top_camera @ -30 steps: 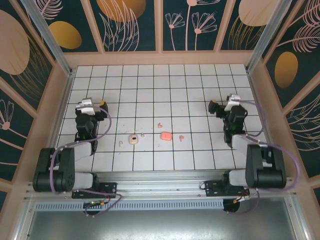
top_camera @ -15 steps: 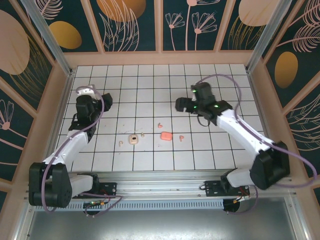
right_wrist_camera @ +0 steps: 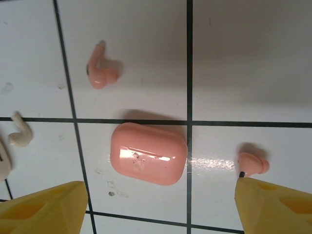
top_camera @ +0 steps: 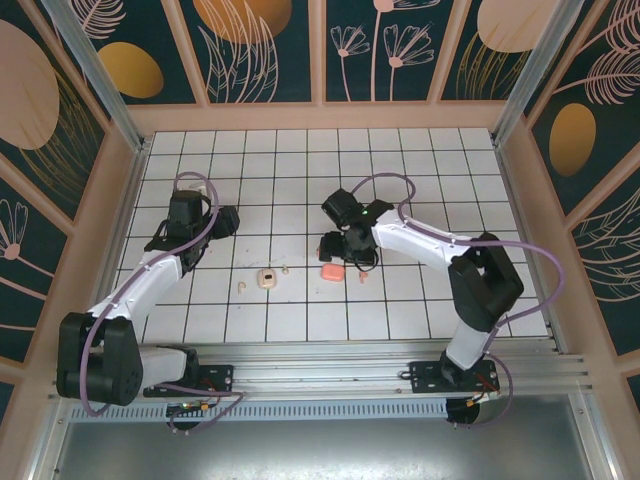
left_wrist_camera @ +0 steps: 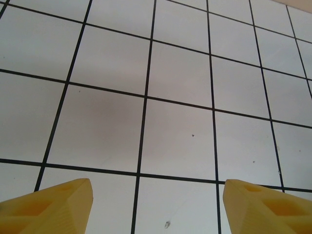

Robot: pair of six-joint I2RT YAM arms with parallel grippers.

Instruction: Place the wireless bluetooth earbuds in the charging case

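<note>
- Right gripper [right_wrist_camera: 161, 209] is hovering wide open, empty, above pink case [right_wrist_camera: 148, 153].
- Left gripper [left_wrist_camera: 156, 204] is gaping, empty.
- Pink earbuds [right_wrist_camera: 102, 70] are lying beside case; probably light, slippery: pinch the bud body.

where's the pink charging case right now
In the right wrist view the pink case lies closed on the tiles between one pink earbud and a second pink earbud, ahead of the right tool.
</note>
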